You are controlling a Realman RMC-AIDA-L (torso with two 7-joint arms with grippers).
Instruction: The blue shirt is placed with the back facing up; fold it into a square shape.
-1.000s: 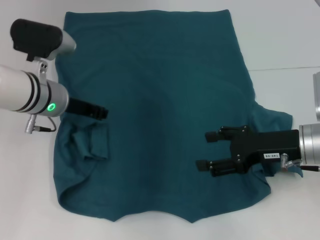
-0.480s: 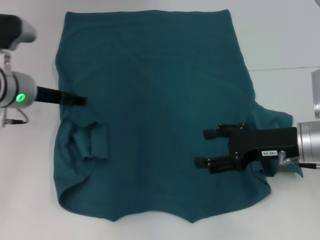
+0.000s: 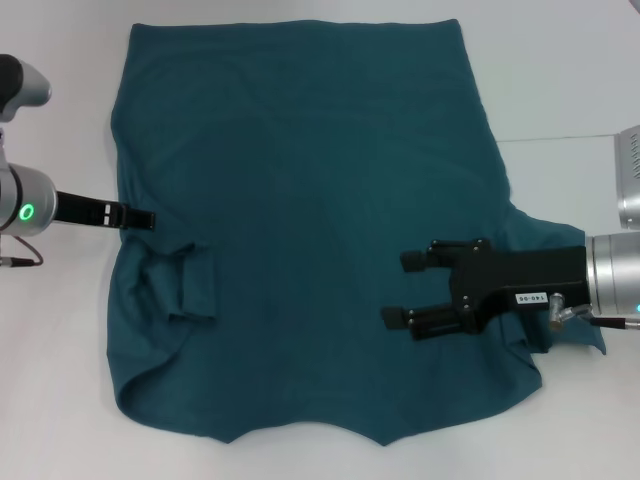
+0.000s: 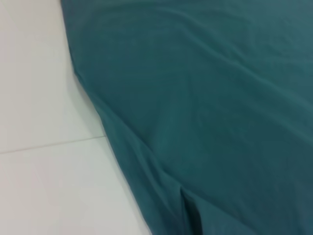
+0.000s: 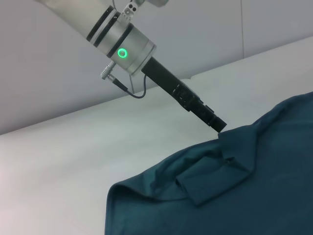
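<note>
My right gripper [image 3: 400,290] hovers over the blue shirt [image 3: 310,200], toward its right side near the right sleeve. Jaws are spread wide with nothing between them; whether the tips touch the cloth I cannot tell from the head view.

My left gripper [image 3: 148,218] sits at the shirt's left edge, just above the folded-in left sleeve [image 3: 180,285]. It shows edge-on as a thin dark bar in the head view and again in the right wrist view [image 5: 219,126], tip right at the fabric edge. I cannot tell how far its jaws are parted, but it has no cloth pinched.

The shirt lies spread on the white table [image 3: 560,80], plain side up, no lettering showing. The hem runs along the far edge; the collar end is nearest me. The left wrist view shows a creased stretch of the shirt's side edge on the table, with a fold at the bottom.

Progress, as I judge it: early.
- Left sleeve turned in over the body, a bit rumpled.
- Right sleeve [image 3: 555,245] out flat beyond the shirt's right side, part hidden under my right arm.
- No body fold made; outline not yet square.
- Left to do: right sleeve in, sides in, then lengthwise folds.

Count: one shirt, two sleeves (one folded, one out), two grippers.
</note>
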